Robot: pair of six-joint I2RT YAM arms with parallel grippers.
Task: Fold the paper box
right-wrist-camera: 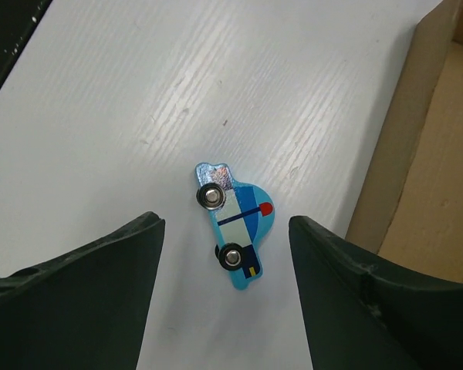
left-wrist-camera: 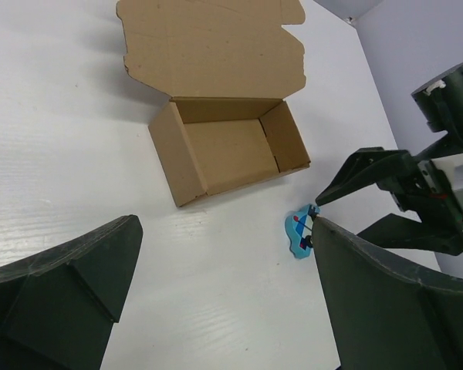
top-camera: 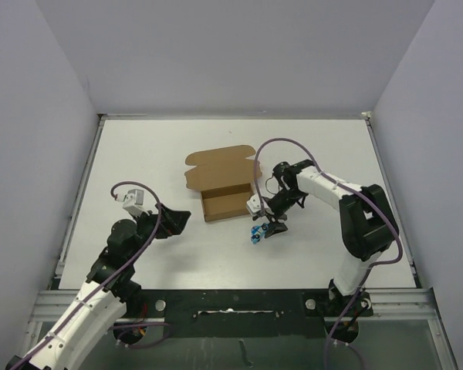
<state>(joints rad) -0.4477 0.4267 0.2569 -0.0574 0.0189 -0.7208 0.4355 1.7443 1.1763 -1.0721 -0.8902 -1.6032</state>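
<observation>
The paper box (top-camera: 225, 203) is brown cardboard. It stands assembled on the white table with its lid (top-camera: 220, 164) lying open and flat behind it, and its inside (left-wrist-camera: 230, 146) is empty. My right gripper (right-wrist-camera: 224, 225) is open just right of the box front, pointing down. Its fingers are just short of a small blue toy car (right-wrist-camera: 236, 231) lying on its side. My left gripper (left-wrist-camera: 224, 231) is open over bare table to the left of the box (left-wrist-camera: 185, 166), holding nothing. The car (left-wrist-camera: 297, 231) lies by my right gripper's fingers.
The box wall (right-wrist-camera: 405, 123) stands close to the left of my right gripper's fingers. White walls enclose the table (top-camera: 139, 154) on three sides. The right arm (left-wrist-camera: 432, 193) is low beside the car (top-camera: 255, 233).
</observation>
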